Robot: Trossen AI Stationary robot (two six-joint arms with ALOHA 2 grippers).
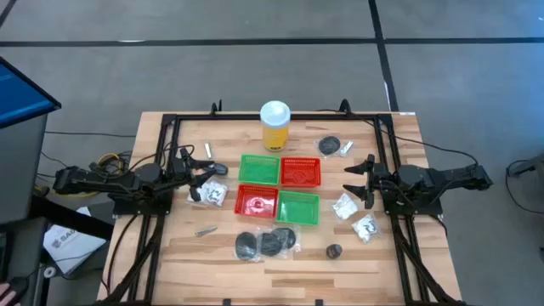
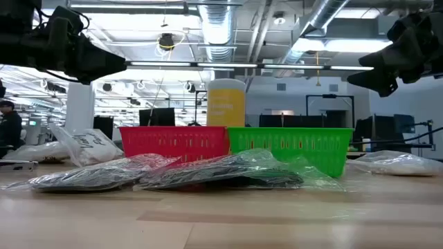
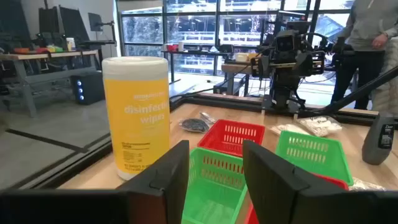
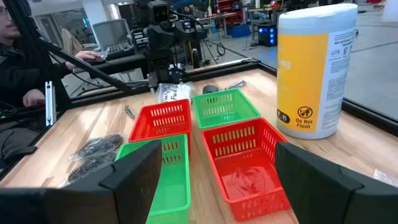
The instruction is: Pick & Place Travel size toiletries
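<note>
The wooden table [image 1: 357, 263] carries one yellow disinfectant-wipes canister [image 1: 274, 126] with a white cap, standing upright at the far edge, about midway between the two grippers.

Four square mesh baskets sit together in a block between the grippers: two green baskets [image 1: 259, 169] and two red baskets [image 1: 300, 172], set checkerboard-fashion. The red one nearer the left gripper holds a clear packet [image 1: 255, 202]; the red one nearer the right gripper shows something pale at its bottom, too faint to name.

The left gripper [image 1: 201, 175] hovers above the table beside the baskets, fingers parted with nothing between them. A white-and-clear crinkly packet [image 1: 211, 193] lies just beside and under it; two slim silvery pieces [image 1: 207, 150] lie near, one on either side of it.

The right gripper [image 1: 357, 178] hangs on the opposite side, jaws spread wide and empty. Two white packets [image 1: 344, 206] lie just beside it; one bagged black disc [image 1: 330, 145] lies beyond it towards the canister.

At the front edge lie three more bagged black discs [image 1: 265, 244] and one small dark round piece [image 1: 334, 251].
</note>
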